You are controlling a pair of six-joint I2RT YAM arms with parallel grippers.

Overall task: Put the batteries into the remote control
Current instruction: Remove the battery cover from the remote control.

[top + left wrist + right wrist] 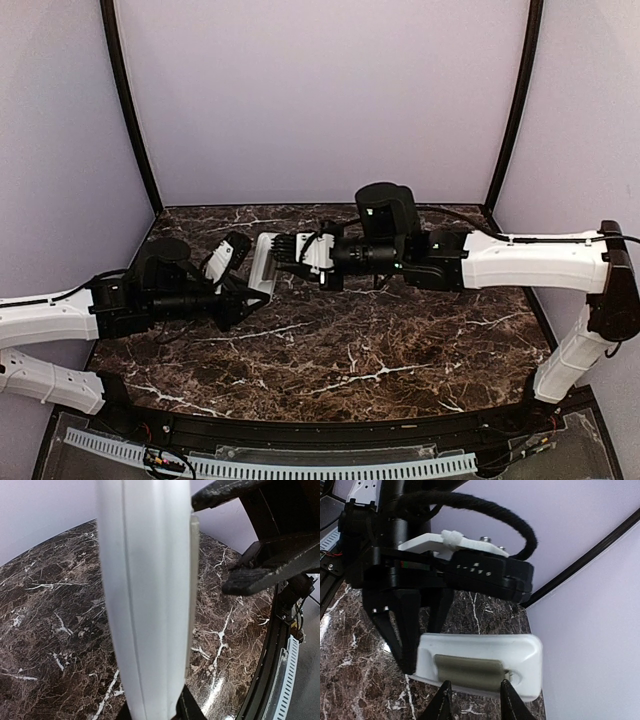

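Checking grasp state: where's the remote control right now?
Top view, left of centre toward the back: the remote control is held above the table in the left gripper, with the right gripper just to its right.

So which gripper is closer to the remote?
Left. The left gripper is clamped on the remote, so it is touching it. The right gripper is partly open just to the remote's right, fingertips right at its face; I can't tell if they touch.
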